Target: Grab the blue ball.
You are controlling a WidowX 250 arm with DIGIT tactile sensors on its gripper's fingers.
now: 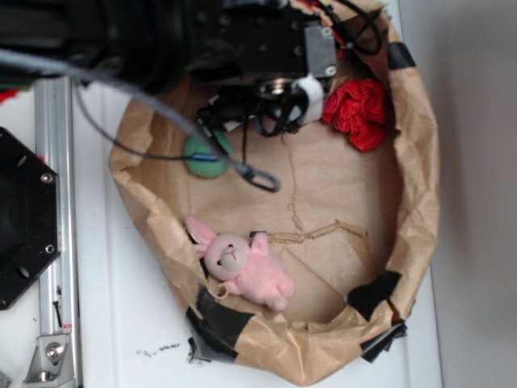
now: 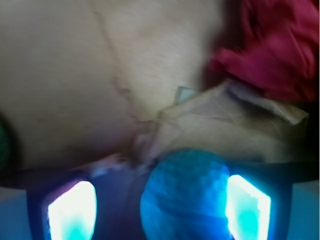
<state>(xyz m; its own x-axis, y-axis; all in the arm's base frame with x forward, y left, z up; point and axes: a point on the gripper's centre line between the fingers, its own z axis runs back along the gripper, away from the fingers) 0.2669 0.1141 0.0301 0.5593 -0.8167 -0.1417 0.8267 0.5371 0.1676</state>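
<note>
Blue and dimpled, the blue ball (image 2: 185,197) fills the lower centre of the wrist view, sitting between the two glowing fingers (image 2: 247,205) of the gripper (image 2: 160,207). It lies against the right-hand finger, while a dark gap separates it from the left-hand one, so the jaws stand partly open and closure is judged not yet complete. In the exterior view the ball is hidden beneath the arm at the upper centre of the frame, inside the brown paper nest (image 1: 416,162). A green ball (image 1: 206,155) lies at the nest's upper left, a red cloth (image 1: 358,111) at its upper right, and a pink plush rabbit (image 1: 241,267) near its lower left rim. The approach is still under way; closing on the ball and lifting it remain. Whether the ball rests on the paper cannot be told.
</note>
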